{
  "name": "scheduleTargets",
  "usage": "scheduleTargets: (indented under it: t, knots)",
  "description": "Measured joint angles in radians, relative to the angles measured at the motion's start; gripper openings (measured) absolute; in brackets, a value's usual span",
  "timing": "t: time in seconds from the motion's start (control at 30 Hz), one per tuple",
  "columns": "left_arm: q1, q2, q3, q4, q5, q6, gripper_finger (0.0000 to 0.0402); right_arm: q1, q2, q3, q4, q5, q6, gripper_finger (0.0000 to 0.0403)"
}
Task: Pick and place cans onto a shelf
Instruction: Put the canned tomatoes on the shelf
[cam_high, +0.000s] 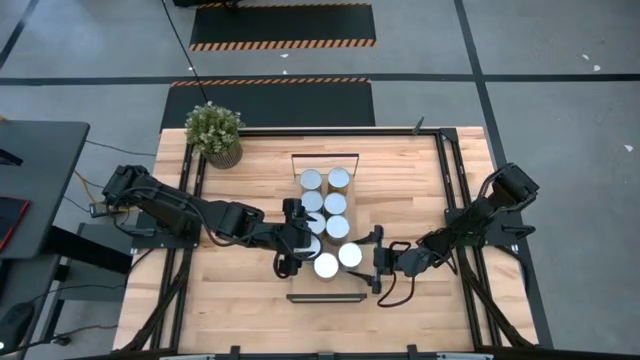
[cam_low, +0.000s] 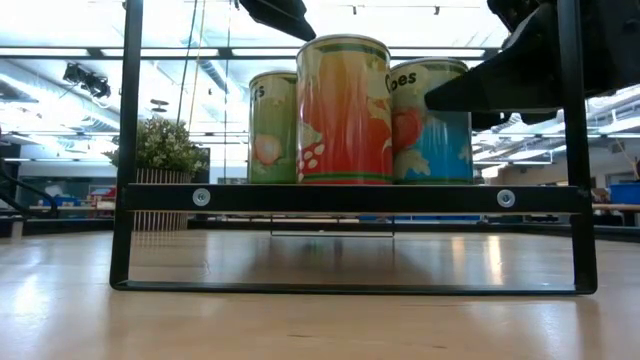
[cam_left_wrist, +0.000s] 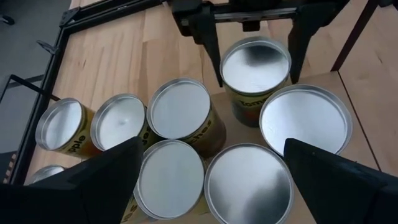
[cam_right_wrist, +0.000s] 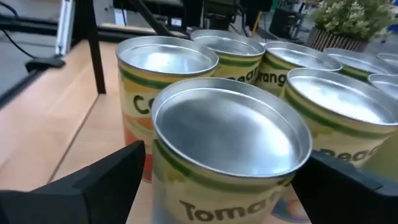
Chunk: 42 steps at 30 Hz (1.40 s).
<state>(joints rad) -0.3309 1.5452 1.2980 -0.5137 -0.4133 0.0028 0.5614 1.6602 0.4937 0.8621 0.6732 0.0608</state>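
**Right end effector spread around a can on the shelf**

The right end effector (cam_high: 372, 256) stands spread — its fingers flank the tomato can (cam_right_wrist: 231, 140) without pinching it, and that can rests upright on the shelf (cam_low: 350, 197) at the near end of the cluster. The left end effector (cam_high: 292, 238) is also spread, hovering over the cans (cam_left_wrist: 180, 112) on the other side, holding nothing.

The step in hand looks like a release. To do it well, the right arm should draw back along the line of its own fingers, away from the cluster, so neither finger drags the can sideways.

Room is tight. The cans stand packed, most touching, and the tomato can sits close to the shelf's near edge, by the black end bar (cam_low: 350, 287); a nudge could tip it off. Bare counter (cam_high: 250, 300) lies open on the outer side of each arm. The plant (cam_high: 215, 132) stands well apart, at a far corner.
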Motion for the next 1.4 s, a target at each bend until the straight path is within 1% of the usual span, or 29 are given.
scheduleTargets:
  t: [0.17,0.4,0.67,0.73,0.8,0.93,1.03,1.13,1.23,1.4]
  knots:
    - [0.0,0.0,0.0,0.0,0.0,-0.019,0.0396,0.001,-0.03,0.024,-0.081,0.016,-0.016,0.0383]
    - [0.006,0.001,0.0,0.0,0.0,-0.013,0.0396,0.001,-0.074,0.03,-0.083,0.036,-0.082,0.0383]
    - [0.0,0.001,0.0,-0.02,0.0,-0.018,0.0396,0.031,-0.179,0.03,-0.097,0.051,-0.147,0.0383]
    - [-0.001,0.001,0.0,-0.054,0.002,-0.018,0.0396,0.055,-0.221,0.031,-0.149,0.082,-0.155,0.0383]
    - [-0.001,0.001,0.0,-0.099,0.003,-0.024,0.0396,0.085,-0.264,0.032,-0.242,0.121,-0.157,0.0383]
    - [0.0,0.001,0.0,-0.142,0.001,-0.068,0.0396,0.128,-0.322,0.032,-0.403,0.164,-0.097,0.0382]
    - [-0.009,0.001,0.0,-0.155,0.0,-0.1,0.0396,0.134,-0.314,0.031,-0.524,0.187,0.014,0.0382]
    - [-0.024,0.001,-0.02,-0.148,0.012,-0.14,0.0396,0.123,-0.261,0.031,-0.538,0.174,0.103,0.0382]
    - [-0.038,0.001,-0.068,-0.148,0.02,-0.182,0.0396,0.121,-0.208,0.031,-0.505,0.181,0.113,0.0382]
    - [-0.047,0.001,-0.116,-0.157,0.012,-0.227,0.0396,0.086,-0.161,0.031,-0.428,0.194,0.068,0.0381]
